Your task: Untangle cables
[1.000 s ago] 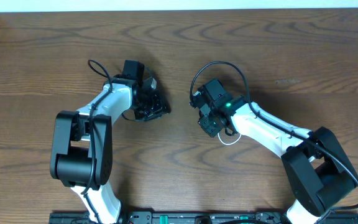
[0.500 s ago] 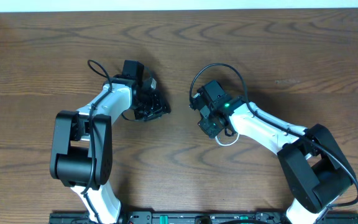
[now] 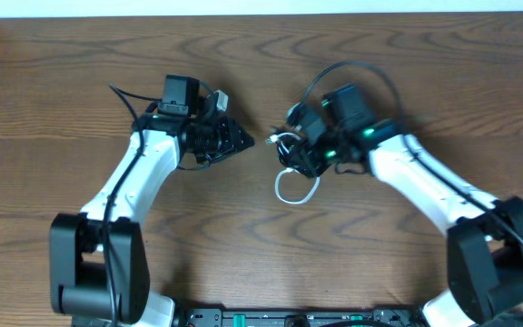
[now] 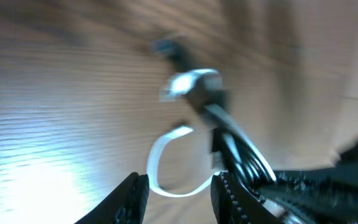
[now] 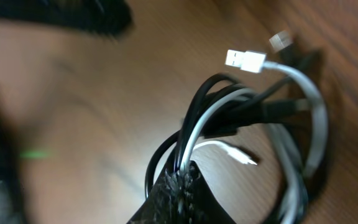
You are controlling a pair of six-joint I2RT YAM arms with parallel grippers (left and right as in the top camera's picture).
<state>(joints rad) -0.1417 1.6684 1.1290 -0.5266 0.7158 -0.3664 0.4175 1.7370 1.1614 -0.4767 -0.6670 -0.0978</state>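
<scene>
Right gripper (image 5: 180,177) clamped tight on black cable (image 5: 216,78) and white cable (image 5: 247,61) together at mid-table (image 3: 243,73), left gripper (image 4: 178,198) narrowly parted, empty, just beside; pulling likely risked cinching the knot, both cords being pinched.

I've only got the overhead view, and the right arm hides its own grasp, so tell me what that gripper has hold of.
Observer: In the right wrist view, the right gripper is shut on strands of both the black cable and the white cable at once.
Operator: Now report the left gripper.
Observer: Its wrist view shows the left gripper open, with nothing held between its fingers.
Operator: Give me a free end to aim for.
Observer: The right wrist view shows a white plug sticking out bare above the tangled loops.
</scene>
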